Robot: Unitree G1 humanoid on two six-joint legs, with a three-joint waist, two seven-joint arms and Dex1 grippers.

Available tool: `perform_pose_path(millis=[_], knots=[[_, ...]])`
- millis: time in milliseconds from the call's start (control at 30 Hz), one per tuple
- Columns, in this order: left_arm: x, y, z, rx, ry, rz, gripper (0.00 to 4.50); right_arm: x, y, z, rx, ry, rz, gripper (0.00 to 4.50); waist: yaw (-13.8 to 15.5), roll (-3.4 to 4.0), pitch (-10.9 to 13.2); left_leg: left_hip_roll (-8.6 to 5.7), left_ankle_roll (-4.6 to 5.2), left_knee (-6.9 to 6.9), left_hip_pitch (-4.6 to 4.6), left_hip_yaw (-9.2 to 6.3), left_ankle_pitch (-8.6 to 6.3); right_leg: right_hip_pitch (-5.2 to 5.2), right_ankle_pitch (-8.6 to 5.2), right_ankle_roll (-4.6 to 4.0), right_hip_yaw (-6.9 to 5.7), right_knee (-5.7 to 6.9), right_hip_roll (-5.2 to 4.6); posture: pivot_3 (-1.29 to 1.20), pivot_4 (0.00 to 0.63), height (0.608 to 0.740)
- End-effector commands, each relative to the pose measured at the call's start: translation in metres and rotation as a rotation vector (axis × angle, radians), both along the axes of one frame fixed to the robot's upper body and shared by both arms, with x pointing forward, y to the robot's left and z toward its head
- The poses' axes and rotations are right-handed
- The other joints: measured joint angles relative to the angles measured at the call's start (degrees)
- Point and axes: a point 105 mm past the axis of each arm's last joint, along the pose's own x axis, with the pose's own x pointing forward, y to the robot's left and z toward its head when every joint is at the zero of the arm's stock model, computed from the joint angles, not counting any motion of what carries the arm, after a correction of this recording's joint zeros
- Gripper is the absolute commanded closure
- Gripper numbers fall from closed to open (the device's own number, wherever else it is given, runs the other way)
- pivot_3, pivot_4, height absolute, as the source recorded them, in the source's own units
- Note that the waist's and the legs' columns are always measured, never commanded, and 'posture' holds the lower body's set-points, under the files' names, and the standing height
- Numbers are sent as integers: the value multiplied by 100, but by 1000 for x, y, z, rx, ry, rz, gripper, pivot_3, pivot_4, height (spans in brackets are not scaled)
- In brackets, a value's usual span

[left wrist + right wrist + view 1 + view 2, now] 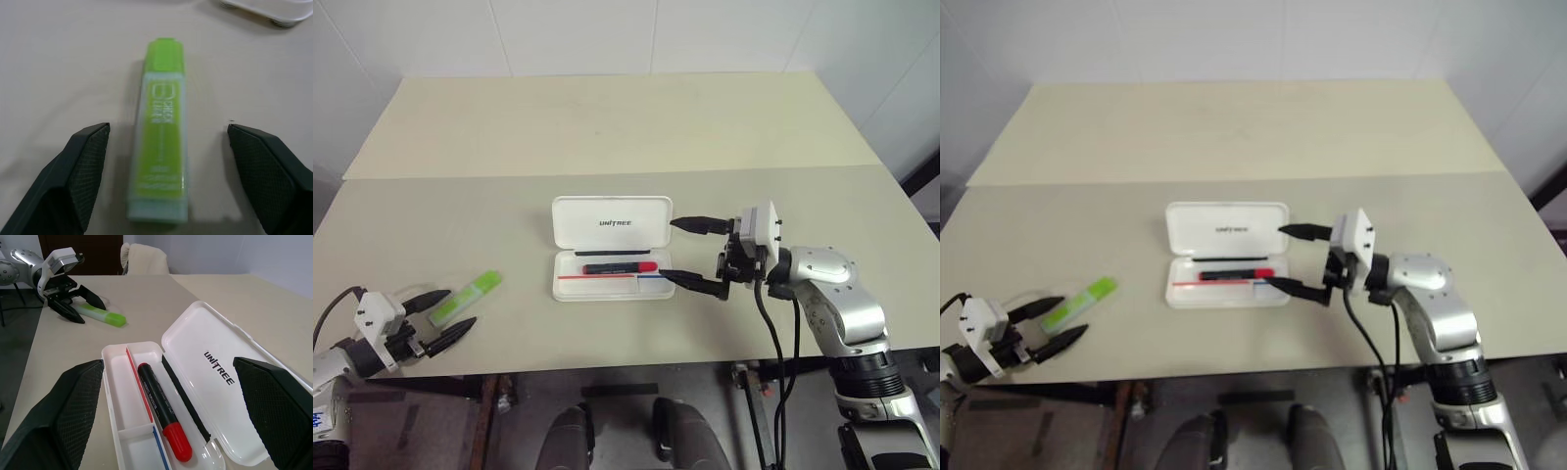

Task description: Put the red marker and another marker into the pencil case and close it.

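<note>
Both tools wide open, empty: left tool [442, 313] astride chunky translucent green marker [467, 297], right tool [693, 254] beside glossy white case [612, 222].

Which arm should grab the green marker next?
Left. Its open gripper already straddles the green marker on the table, while the right gripper hangs open beside the case, far from it.

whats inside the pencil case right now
The open pencil case holds the red marker, lying in the tray next to the thin red and blue stripes. The green marker is outside, on the table. What lies under the red marker is hidden.
</note>
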Motion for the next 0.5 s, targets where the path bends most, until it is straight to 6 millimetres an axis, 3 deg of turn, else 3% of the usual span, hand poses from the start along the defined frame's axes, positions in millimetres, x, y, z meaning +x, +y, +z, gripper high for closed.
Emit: perform_pose_path(millis=[33,67,167,400,500], knots=[[2,3,-3,-15,-1,31,483,-5,-3,14,19,-60,-2,36,3,0,0,0,1,0,1,0,0,0,0,0,0,1,0,0,150,740],[2,3,-5,-22,7,32,483,-6,-3,14,18,-62,-2,36,3,0,0,0,1,0,1,1,1,0,0,0,0,4,0,0,150,740],[1,-1,-9,-58,36,20,1092,-6,-3,16,15,-69,-2,0,5,0,0,-1,3,3,4,5,3,0,0,1,0,13,0,0,150,740],[0,-5,-13,-60,68,2,3447,-5,-2,17,10,-77,-1,0,6,0,-2,-2,3,20,7,11,5,1,0,1,1,31,-4,0,150,740],[-1,-5,-16,-48,76,8,3468,-6,-2,18,10,-80,-1,0,6,0,-2,-1,5,20,7,15,5,1,0,1,1,30,-6,0,150,740]])
